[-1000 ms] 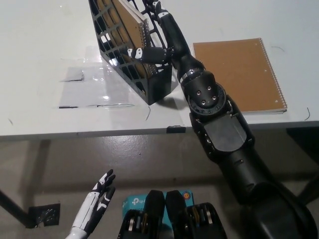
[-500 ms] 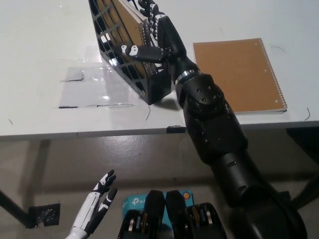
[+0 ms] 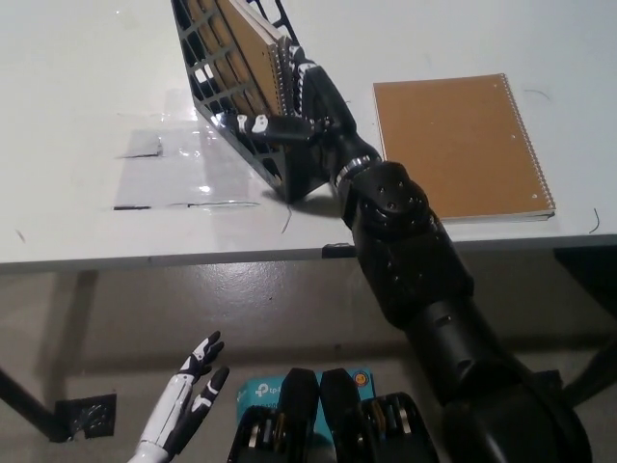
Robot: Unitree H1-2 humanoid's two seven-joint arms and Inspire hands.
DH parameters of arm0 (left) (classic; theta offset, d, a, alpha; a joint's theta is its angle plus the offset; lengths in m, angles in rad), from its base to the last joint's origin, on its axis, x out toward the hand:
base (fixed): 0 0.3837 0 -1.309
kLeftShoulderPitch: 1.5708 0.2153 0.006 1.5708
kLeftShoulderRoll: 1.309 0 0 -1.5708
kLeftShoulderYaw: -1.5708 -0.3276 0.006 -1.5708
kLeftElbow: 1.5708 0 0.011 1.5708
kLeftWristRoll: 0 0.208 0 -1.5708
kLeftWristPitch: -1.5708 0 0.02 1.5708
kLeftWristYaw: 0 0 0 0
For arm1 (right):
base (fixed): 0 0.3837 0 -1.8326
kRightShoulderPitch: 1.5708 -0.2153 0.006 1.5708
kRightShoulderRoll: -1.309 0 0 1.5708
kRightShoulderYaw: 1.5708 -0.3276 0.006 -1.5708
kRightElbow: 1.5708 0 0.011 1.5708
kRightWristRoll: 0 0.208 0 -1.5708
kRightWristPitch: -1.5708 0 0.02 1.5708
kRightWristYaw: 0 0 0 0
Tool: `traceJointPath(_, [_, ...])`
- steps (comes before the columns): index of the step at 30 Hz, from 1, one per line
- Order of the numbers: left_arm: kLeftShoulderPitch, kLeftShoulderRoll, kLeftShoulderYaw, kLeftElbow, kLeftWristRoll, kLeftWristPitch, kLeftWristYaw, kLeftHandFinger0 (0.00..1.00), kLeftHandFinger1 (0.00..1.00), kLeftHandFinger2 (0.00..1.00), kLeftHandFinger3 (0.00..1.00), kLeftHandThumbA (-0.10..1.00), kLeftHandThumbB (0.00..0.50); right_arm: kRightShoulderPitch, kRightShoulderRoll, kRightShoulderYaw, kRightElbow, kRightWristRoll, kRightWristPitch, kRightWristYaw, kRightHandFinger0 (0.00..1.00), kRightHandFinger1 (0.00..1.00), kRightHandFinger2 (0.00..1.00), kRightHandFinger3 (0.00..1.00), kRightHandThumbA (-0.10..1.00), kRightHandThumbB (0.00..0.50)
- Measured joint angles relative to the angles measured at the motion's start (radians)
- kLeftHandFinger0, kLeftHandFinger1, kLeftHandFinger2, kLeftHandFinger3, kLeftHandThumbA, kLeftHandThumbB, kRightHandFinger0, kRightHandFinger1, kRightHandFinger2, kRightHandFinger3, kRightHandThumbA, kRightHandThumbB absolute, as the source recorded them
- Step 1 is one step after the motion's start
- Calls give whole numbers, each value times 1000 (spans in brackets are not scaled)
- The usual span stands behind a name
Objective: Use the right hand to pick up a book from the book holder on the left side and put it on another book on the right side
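Note:
A black lattice book holder [image 3: 224, 85] stands tilted at the table's back middle. A brown spiral-bound book [image 3: 249, 40] leans inside it. My black right hand [image 3: 301, 104] is at the holder's right end, thumb lying across the lattice's outer face, fingers [image 3: 301, 75] up beside the book's spiral edge. Thumb and fingers stand apart, and nothing is lifted. A second brown spiral book [image 3: 461, 145] lies flat on the table to the right. My white left hand [image 3: 188, 397] rests low at the lower left, below the table, fingers spread.
The white table [image 3: 77, 106] ends at a front edge about halfway down the picture. A clear taped sheet [image 3: 183, 176] lies left of the holder. On the floor sit a teal box [image 3: 262, 391] and a black table leg [image 3: 19, 400].
My right hand has dropped from above the holder's top edge down along its right end, and the forearm has swung left. The left hand barely moved.

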Motion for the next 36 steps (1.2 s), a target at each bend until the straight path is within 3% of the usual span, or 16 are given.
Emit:
traceJointPath(9, [2, 0, 0, -1, 2, 2, -1, 1000, 1000, 1000, 1000, 996, 219, -62, -36, -13, 189, 8, -61, 2, 903, 1000, 1000, 1000, 1000, 302])
traceJointPath(19, [1, 0, 0, -6, 1, 2, -1, 1000, 1000, 1000, 1000, 965, 205, -63, -37, -41, 157, 35, -63, 23, 872, 1000, 1000, 1000, 1000, 314])
traceJointPath(23, [1, 0, 0, -6, 1, 2, -2, 1000, 1000, 1000, 1000, 966, 198, -62, -33, -42, 65, 48, -46, 27, 884, 1000, 1000, 1000, 1000, 282])
traceJointPath(30, [1, 2, -2, -6, 3, 1, -1, 1000, 1000, 1000, 1000, 925, 190, -61, -19, -33, -82, 54, 11, 32, 880, 1000, 1000, 1000, 1000, 310])
traceJointPath(34, [1, 1, -2, -6, 3, 1, -2, 1000, 1000, 1000, 1000, 920, 194, -61, -8, -31, -102, 59, 43, 34, 921, 1000, 1000, 1000, 1000, 276])
traceJointPath(36, [1, 2, -2, -6, 3, 1, -2, 1000, 1000, 1000, 1000, 923, 197, -61, -6, -27, -102, 59, 54, 35, 909, 1000, 1000, 1000, 1000, 284])
